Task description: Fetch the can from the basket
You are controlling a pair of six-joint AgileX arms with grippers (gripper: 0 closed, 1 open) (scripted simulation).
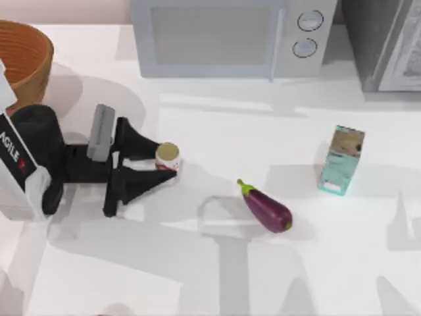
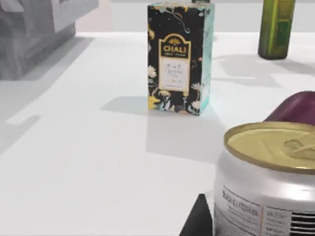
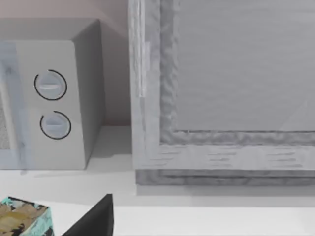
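Note:
The can [image 1: 168,155] is a short cylinder with a tan top and a whitish side, and it stands upright between the black fingers of my left gripper [image 1: 166,160], which is shut on it. In the left wrist view the can [image 2: 268,182] looms close beside a dark fingertip [image 2: 198,222]. It is over the white table, outside the basket and to the right of it. The orange-brown woven basket [image 1: 23,56] sits at the far left corner. One dark finger [image 3: 93,219] of my right gripper shows in the right wrist view.
A purple eggplant [image 1: 266,207] lies right of the can, and a teal carton [image 1: 342,160] stands farther right. A microwave [image 1: 223,36] and a grey cabinet [image 1: 388,43] line the back edge. A green bottle [image 2: 275,27] stands beyond the carton [image 2: 179,56].

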